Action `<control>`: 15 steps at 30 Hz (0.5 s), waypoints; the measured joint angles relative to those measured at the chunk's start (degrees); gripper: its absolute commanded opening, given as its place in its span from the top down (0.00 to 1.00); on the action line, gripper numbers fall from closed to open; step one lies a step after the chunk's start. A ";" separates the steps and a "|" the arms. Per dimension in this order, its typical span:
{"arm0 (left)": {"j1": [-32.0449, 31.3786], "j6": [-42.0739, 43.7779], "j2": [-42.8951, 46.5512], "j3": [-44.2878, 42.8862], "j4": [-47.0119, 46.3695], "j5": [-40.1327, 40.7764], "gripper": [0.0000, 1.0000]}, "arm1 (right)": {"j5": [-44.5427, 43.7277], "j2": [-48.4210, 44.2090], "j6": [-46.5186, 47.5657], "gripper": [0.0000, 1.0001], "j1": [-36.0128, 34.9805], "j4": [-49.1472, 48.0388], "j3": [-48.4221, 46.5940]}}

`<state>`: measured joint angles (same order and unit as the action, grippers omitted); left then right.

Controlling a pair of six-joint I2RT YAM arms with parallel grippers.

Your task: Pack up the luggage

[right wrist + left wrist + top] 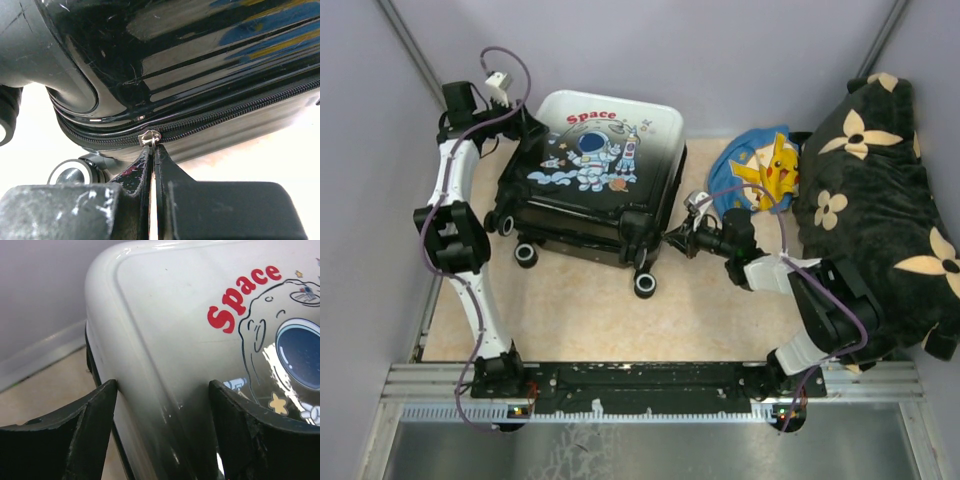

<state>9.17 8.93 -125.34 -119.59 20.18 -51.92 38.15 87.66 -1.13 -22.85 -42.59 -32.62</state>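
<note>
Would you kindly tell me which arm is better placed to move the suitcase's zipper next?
Right: the right pincer is shut on the zipper pull near the suitcase's wheels, while the left pincer sits open astride the lid's edge.

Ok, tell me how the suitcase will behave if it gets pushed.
The suitcase lies flat, so it probably slides rather than rolls on its wheels. Its glossy shell looks stiff and likely slippery to grip. Tugging the zipper pull may drag it.
</note>
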 measured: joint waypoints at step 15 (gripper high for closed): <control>-6.58 14.58 28.24 17.79 18.91 13.49 0.09 | -7.58 6.14 -6.51 1.00 -6.58 -12.74 0.57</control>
<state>2.59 23.51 -97.10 -101.80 39.09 -38.44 30.57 93.80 -7.64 -29.43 -55.33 -32.05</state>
